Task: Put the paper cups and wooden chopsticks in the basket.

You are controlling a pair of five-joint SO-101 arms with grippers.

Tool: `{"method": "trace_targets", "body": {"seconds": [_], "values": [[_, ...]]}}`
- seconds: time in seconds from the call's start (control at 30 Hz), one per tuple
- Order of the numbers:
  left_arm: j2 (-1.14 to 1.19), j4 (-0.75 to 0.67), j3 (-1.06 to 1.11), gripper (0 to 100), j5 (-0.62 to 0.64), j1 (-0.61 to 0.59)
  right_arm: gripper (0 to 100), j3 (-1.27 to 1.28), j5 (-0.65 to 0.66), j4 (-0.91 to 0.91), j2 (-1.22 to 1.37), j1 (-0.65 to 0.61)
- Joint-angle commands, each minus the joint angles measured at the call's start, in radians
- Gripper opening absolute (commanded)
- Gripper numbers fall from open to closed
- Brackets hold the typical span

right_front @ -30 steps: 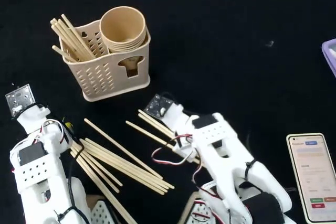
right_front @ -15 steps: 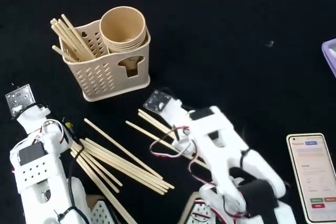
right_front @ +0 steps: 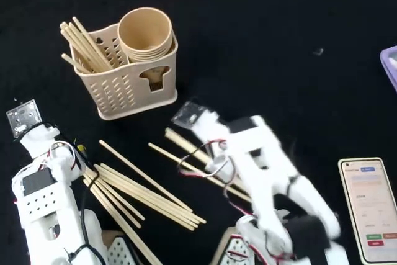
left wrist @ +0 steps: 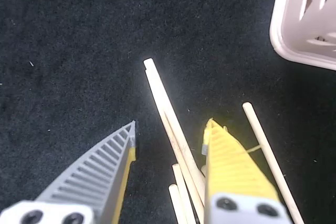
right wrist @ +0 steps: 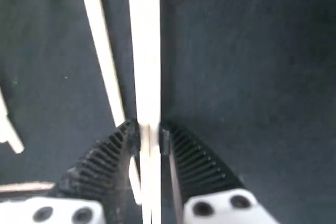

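Observation:
A beige basket (right_front: 127, 85) stands at the back left and holds stacked paper cups (right_front: 145, 31) and several wooden chopsticks (right_front: 84, 44). More chopsticks (right_front: 139, 193) lie loose on the black table between the arms. My right gripper (right wrist: 148, 129) is shut on a pair of chopsticks (right wrist: 144, 51), which stick out past its tips; in the high view that pair (right_front: 186, 144) is at the arm's front end. My left gripper (left wrist: 169, 132) is open at the near left, its jaws on either side of the ends of several chopsticks (left wrist: 167, 111), with the basket's corner (left wrist: 307, 24) close by.
A phone (right_front: 368, 206) lies at the near right. Part of a purple object (right_front: 390, 63) shows at the right edge. The far right of the black table is bare.
The right gripper has closed on the chopstick pair. The left arm has stayed put.

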Motion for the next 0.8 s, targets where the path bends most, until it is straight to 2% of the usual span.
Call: {"method": "trace_targets", "body": {"seconds": [0.0, 0.23, 0.37, 0.47, 0.6, 0.77], "values": [[-0.011, -0.014, -0.005, 22, 0.005, 0.002, 1.0, -0.102, 0.06, 0.166, -0.246, 0.11], [-0.011, -0.014, -0.005, 22, 0.005, 0.002, 1.1, -0.211, 0.068, 0.264, -0.503, 0.19], [-0.011, -0.014, -0.005, 22, 0.005, 0.002, 1.1, -0.348, -0.123, 0.267, -0.601, 0.133], [-0.011, -0.014, -0.005, 22, 0.005, 0.002, 1.1, -0.47, -0.275, 0.238, -0.638, 0.008], [-0.011, -0.014, -0.005, 22, 0.005, 0.002, 1.1, -0.542, -0.427, 0.003, -0.636, -0.199], [-0.011, -0.014, -0.004, 22, 0.005, 0.002, 1.1, -0.504, -0.572, -0.494, -0.582, -0.354]]}}
